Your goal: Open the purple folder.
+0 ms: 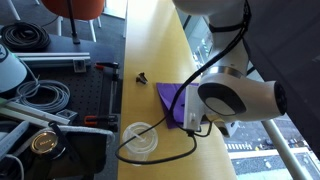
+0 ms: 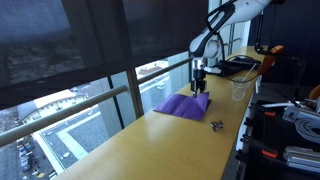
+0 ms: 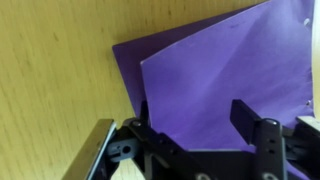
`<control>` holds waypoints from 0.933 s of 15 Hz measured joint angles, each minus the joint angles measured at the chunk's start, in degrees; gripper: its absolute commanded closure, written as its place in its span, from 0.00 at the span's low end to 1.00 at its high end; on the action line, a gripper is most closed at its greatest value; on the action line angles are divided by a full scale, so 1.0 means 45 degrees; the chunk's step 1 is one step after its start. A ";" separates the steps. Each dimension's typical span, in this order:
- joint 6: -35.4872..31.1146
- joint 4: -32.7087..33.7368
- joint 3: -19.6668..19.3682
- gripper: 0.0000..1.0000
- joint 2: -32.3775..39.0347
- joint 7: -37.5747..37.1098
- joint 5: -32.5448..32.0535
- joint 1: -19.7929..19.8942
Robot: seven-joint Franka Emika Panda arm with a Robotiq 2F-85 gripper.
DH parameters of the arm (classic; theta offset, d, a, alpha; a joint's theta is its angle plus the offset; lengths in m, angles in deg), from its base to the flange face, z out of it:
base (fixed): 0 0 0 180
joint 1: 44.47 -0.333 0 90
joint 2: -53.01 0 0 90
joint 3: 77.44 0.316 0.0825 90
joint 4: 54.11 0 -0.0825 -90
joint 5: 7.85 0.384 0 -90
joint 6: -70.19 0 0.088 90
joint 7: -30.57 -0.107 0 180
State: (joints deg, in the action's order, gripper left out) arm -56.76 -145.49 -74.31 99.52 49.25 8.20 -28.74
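Observation:
The purple folder (image 1: pixel 170 96) lies on the wooden table and shows in both exterior views (image 2: pixel 178 105). In the wrist view the purple folder (image 3: pixel 230 60) fills the upper right, with its lighter top cover shifted off the darker cover beneath. My gripper (image 3: pixel 192 120) hangs slightly tilted over the folder's near edge with both fingers spread wide and purple cover between them. It also shows in both exterior views (image 2: pixel 200 88) (image 1: pixel 192 122), low at the folder's edge. No white paper is visible.
A clear plastic cup (image 1: pixel 140 140) stands on the table near the folder and appears again (image 2: pixel 238 90). A small black clip (image 1: pixel 141 76) (image 2: pixel 216 125) lies beyond the folder. A black cable (image 1: pixel 165 152) loops past the cup. Equipment and cables crowd the bench beside the table (image 1: pixel 45 95).

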 measured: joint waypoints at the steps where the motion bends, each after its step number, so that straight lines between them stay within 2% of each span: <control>1: 0.0003 0.0027 0.0000 0.58 0.0004 -0.0118 0.0000 -0.0054; 6: 0.0003 0.0105 0.0000 0.95 0.0002 -0.0480 0.0000 -0.0202; 7: 0.0003 0.0136 0.0000 0.99 -0.0002 -0.0534 0.0000 -0.0219; 14: 0.0041 0.0361 -0.0005 1.00 -0.0309 -0.0817 -0.0021 -0.0254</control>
State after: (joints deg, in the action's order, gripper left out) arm -56.57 -143.86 -74.34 98.13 45.58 8.10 -29.88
